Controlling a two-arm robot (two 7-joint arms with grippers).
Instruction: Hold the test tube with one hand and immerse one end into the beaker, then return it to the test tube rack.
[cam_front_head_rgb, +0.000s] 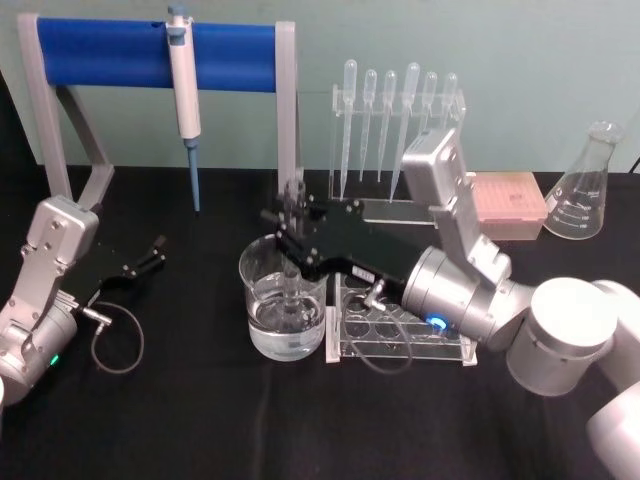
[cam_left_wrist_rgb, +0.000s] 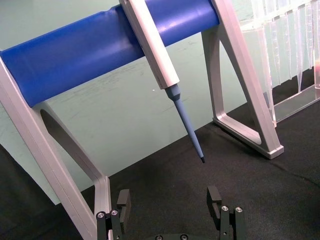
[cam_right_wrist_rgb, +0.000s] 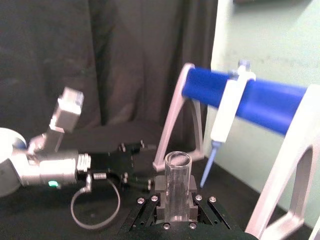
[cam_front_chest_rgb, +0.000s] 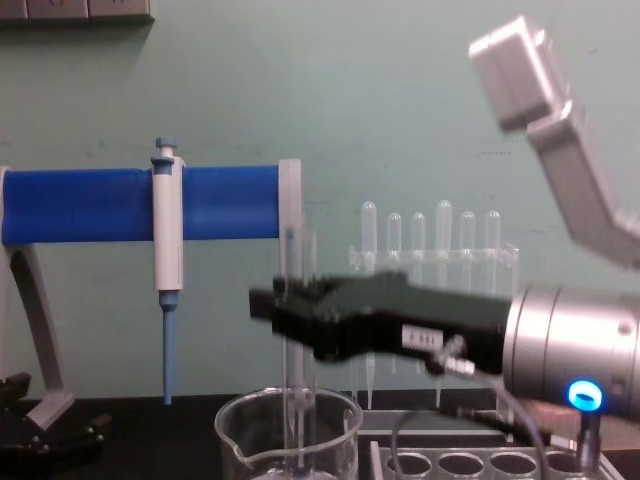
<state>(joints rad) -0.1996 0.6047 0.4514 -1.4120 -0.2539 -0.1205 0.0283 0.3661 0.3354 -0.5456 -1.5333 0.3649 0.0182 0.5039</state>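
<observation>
Holding: the right gripper (cam_front_head_rgb: 291, 222) is clamped on the test tube (cam_front_head_rgb: 292, 262), with its fingers pressed against the glass on both sides.
Test tube: it stands upright, its open rim poking up above the black fingers and its rounded lower end down inside the beaker (cam_front_head_rgb: 283, 303), under the liquid line in the head view.
Tube against gripper: in the right wrist view the test tube (cam_right_wrist_rgb: 177, 186) rises straight out from between the finger blocks of the right gripper (cam_right_wrist_rgb: 176, 199), the open rim well clear of them.
Chest view: the right gripper (cam_front_chest_rgb: 290, 305) reaches in from the right, level with the middle of the test tube (cam_front_chest_rgb: 296, 340), which runs down past the rim of the beaker (cam_front_chest_rgb: 288, 432).
Beaker: it sits on the black table (cam_front_head_rgb: 180, 420), just to the left of a clear tube rack (cam_front_head_rgb: 400, 335), and is partly filled with clear liquid.
Left gripper (cam_front_head_rgb: 147, 258): it rests low over the table at the left, well apart from the beaker, with its fingers spread and nothing between them; the left wrist view shows the left gripper (cam_left_wrist_rgb: 170, 200) with the same wide gap.
Background: a white-and-blue pipettor (cam_front_head_rgb: 185, 95) hangs from a blue bar stand (cam_front_head_rgb: 110, 52), a row of plastic pipettes (cam_front_head_rgb: 395, 110) stands behind the right arm, and a conical flask (cam_front_head_rgb: 583, 185) sits far right.
</observation>
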